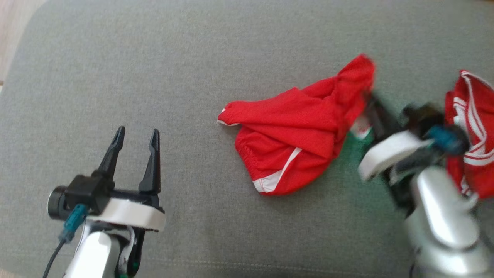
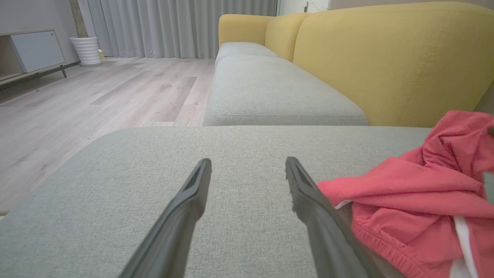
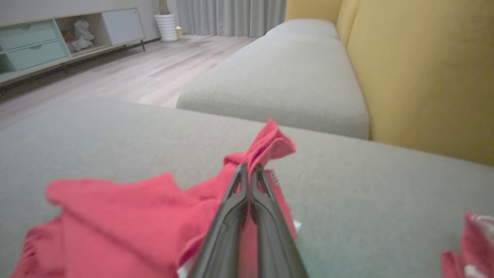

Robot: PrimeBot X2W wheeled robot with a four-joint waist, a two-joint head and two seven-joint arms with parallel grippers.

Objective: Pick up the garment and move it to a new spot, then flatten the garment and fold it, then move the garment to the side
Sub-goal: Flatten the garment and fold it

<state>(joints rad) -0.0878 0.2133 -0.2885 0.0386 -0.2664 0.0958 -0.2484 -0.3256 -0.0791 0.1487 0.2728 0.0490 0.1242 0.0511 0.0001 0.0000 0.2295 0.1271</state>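
Pinching a raised bunch of red cloth, the right pincer (image 3: pixel 249 170) holds its two dark fingers pressed together on the upper right edge of the garment (image 1: pixel 293 131). That bit of fabric stands up above the fingertips in a small peak. The rest of the garment lies crumpled on the grey cushion (image 1: pixel 154 58), right of the middle, with a white stripe and an elastic hem showing along its near side. In the head view the right arm is blurred. The left pincer (image 1: pixel 138 133) hangs over bare cushion to the garment's left, fingers spread wide, gripping nothing and apart from the cloth. A second red piece (image 1: pixel 471 127) with white stripes sits at the far right, just beside the right arm. Beyond the cushion runs a yellow backrest (image 2: pixel 386 58), and a pale wooden floor (image 2: pixel 77 108) stretches to grey curtains (image 2: pixel 173 27).
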